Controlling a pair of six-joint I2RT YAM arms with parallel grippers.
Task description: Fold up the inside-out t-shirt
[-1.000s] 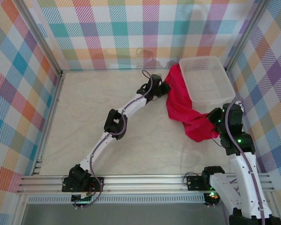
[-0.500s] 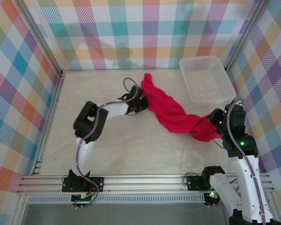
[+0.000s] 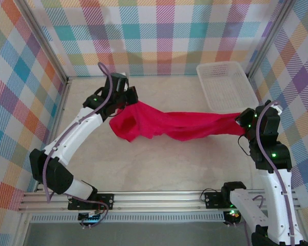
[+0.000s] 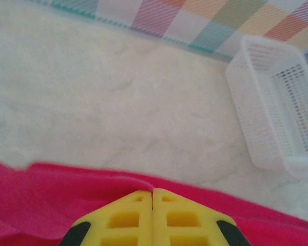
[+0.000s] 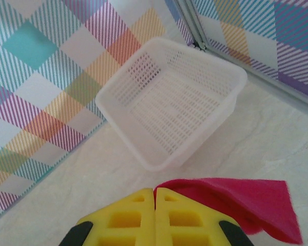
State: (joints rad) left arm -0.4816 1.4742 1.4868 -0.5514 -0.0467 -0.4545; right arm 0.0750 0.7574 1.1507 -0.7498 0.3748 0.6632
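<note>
Left of centre above the surface [image 3: 159,164], approx. level w/ the back wall, the left claw [image 3: 127,100] is clenched on one end of the inside-out t-shirt [image 3: 169,125]. Wrist view agrees: yellow tips [image 4: 152,192] pressed together, red cloth [image 4: 51,189] pinched right at them and spreading below.

From there the t-shirt runs rightward as a bunched band. It is widest and baggiest just under the left claw, then narrows to a rope-like strip twd the right. It looks strung up btwn the two arms. Can't tell whether the sagging middle touches the surface.

At the right end, the right claw [image 3: 242,120] is likewise clamped on the cloth. In its wrist view the tips [image 5: 154,190] are shut, w/ a red flap [image 5: 236,202] hanging just beside them on the right. The white basket [image 3: 215,65] sits at the back right corner, near this claw but apart from the shirt.

Progress, as a judgement: early. No fold made, and the garment is neither spread nor flat; sleeves, collar and label can't be picked out. Left to do: lay it down, smooth it out, then the folds proper.
</note>
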